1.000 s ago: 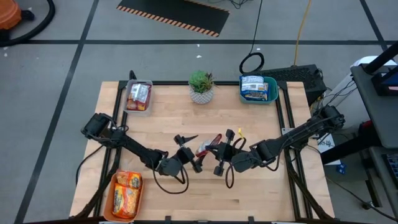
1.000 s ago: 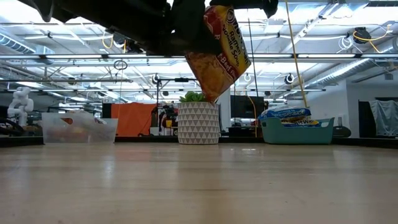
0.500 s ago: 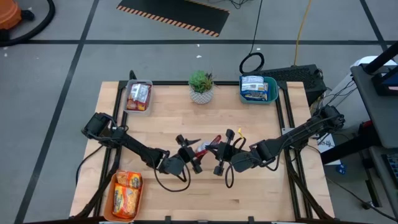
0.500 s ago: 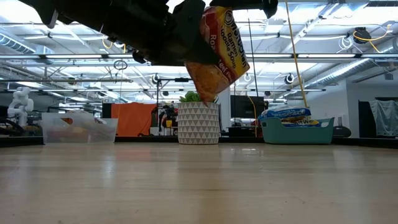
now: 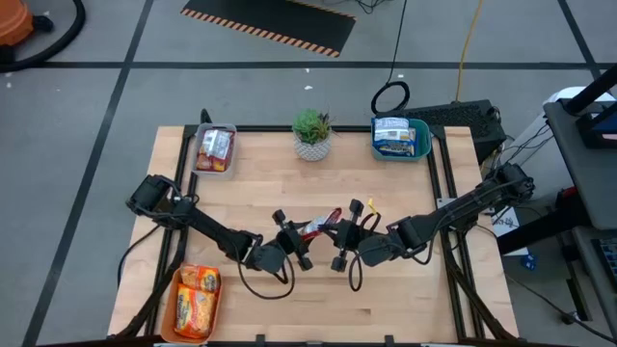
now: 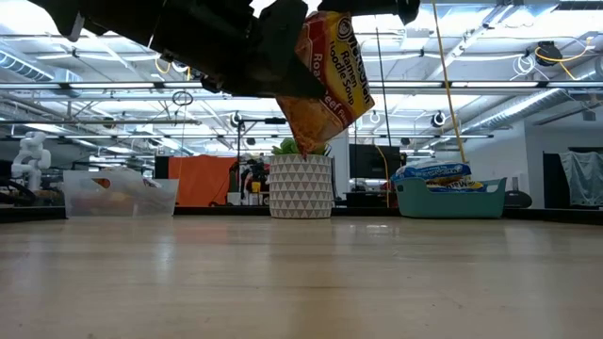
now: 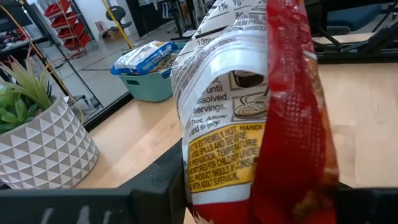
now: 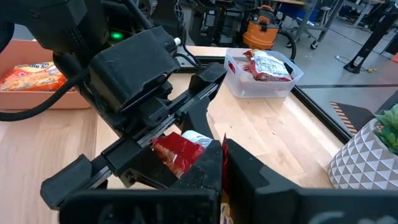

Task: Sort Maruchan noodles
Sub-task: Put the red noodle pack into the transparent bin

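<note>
One Maruchan noodles packet (image 5: 318,227), red and yellow, hangs in the air over the middle of the table, between my two grippers. In the low view the packet (image 6: 325,80) is tilted, well above the wood. My left gripper (image 5: 294,235) is on its left side and my right gripper (image 5: 339,234) on its right, each shut on it. The middle of the left wrist view is filled by the packet (image 7: 249,112). My left gripper pinches the packet's left end (image 7: 205,180) between its two fingers, coming level from the table's left. The wrapper bulges and creases between them. The packet is lifted clear of the table. My right gripper pinches the packet's thin right edge (image 8: 224,144) between its shut fingers, coming level from the table's right. The rest of the packet (image 8: 177,152) stretches away toward the left gripper, clear of the table.
A clear tray (image 5: 214,150) with red-silver packets stands at the far left, a potted plant (image 5: 311,133) at the far middle, and a teal tray (image 5: 400,138) with blue-white packets at the far right. An orange tray (image 5: 196,301) with orange packets sits at the near left.
My left gripper's fingers have closed in from wide open onto the packet's left end. The packet has tipped a little, its lower end swinging left, while my right gripper has kept its hold.
</note>
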Robot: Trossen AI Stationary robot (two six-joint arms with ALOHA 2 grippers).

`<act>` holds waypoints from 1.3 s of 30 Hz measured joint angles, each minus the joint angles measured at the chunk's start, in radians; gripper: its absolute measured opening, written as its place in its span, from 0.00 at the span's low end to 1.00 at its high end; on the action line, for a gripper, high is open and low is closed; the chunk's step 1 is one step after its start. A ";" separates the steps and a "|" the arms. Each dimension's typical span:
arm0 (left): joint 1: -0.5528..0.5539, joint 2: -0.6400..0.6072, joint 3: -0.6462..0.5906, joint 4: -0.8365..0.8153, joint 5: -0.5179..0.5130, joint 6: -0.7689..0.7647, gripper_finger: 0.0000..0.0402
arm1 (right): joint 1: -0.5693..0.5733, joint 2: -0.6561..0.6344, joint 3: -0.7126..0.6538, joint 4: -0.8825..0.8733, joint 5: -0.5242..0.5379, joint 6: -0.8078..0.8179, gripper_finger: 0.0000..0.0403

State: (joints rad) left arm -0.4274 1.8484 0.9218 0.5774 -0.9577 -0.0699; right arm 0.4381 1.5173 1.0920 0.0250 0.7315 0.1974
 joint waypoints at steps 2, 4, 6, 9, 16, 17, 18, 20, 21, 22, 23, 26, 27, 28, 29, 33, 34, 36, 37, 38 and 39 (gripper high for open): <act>0.000 0.000 0.000 0.000 0.000 0.010 0.36 | 0.000 0.000 0.000 0.000 0.000 0.000 0.00; 0.000 0.000 0.000 0.000 0.000 0.013 0.37 | 0.000 0.000 0.000 0.000 0.003 0.000 0.01; 0.000 0.000 0.000 0.000 -0.001 0.013 0.37 | 0.006 0.000 0.000 0.001 0.026 0.000 0.03; 0.000 0.000 -0.001 -0.001 -0.001 0.014 0.37 | 0.026 -0.013 0.000 -0.008 0.057 -0.011 0.08; 0.001 -0.001 -0.001 0.001 0.064 0.019 0.37 | 0.065 -0.096 0.000 -0.090 0.057 0.035 0.20; 0.001 -0.006 -0.001 -0.001 0.084 0.021 0.37 | 0.073 -0.111 0.000 -0.113 0.057 0.052 0.21; -0.001 -0.016 -0.002 -0.008 0.105 0.028 0.37 | 0.080 -0.127 0.000 -0.143 0.057 0.069 0.22; -0.006 -0.049 -0.002 -0.025 0.148 0.036 0.37 | 0.096 -0.158 0.000 -0.207 0.057 0.116 0.23; -0.009 -0.073 -0.002 -0.045 0.162 0.038 0.37 | 0.103 -0.174 0.000 -0.242 0.056 0.144 0.24; -0.011 -0.103 -0.002 -0.071 0.178 0.034 0.37 | 0.111 -0.188 0.000 -0.275 0.057 0.171 0.24; -0.014 -0.137 -0.002 -0.114 0.193 0.030 0.37 | 0.119 -0.203 0.000 -0.305 0.056 0.200 0.24; -0.016 -0.255 -0.002 -0.283 0.233 -0.007 0.37 | 0.145 -0.237 0.000 -0.391 0.057 0.277 0.23; -0.018 -0.298 -0.002 -0.358 0.236 -0.026 0.37 | 0.155 -0.244 0.000 -0.415 0.057 0.299 0.23; -0.020 -0.342 -0.002 -0.430 0.235 -0.046 0.37 | 0.163 -0.250 0.000 -0.436 0.057 0.317 0.23; -0.021 -0.383 -0.002 -0.503 0.235 -0.071 0.37 | 0.171 -0.251 0.000 -0.451 0.057 0.332 0.23; -0.019 -0.531 -0.002 -0.766 0.198 -0.156 0.37 | 0.192 -0.249 0.000 -0.482 0.054 0.348 0.23; -0.013 -0.564 -0.002 -0.811 0.175 -0.169 0.37 | 0.193 -0.249 0.000 -0.479 0.054 0.348 0.23; -0.002 -0.629 -0.002 -0.902 0.132 -0.186 0.37 | 0.193 -0.248 0.000 -0.479 0.053 0.349 0.23; 0.005 -0.659 -0.002 -0.942 0.117 -0.193 0.37 | 0.193 -0.248 0.000 -0.479 0.053 0.349 0.23; 0.014 -0.688 -0.002 -0.978 0.107 -0.201 0.37 | 0.193 -0.248 0.000 -0.479 0.052 0.349 0.23; 0.026 -0.717 -0.001 -1.018 0.097 -0.207 0.37 | 0.193 -0.248 0.000 -0.479 0.052 0.349 0.23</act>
State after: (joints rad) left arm -0.4016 1.1314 0.9207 -0.4410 -0.8608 -0.2765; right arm 0.6308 1.2697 1.0916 -0.4537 0.7833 0.5468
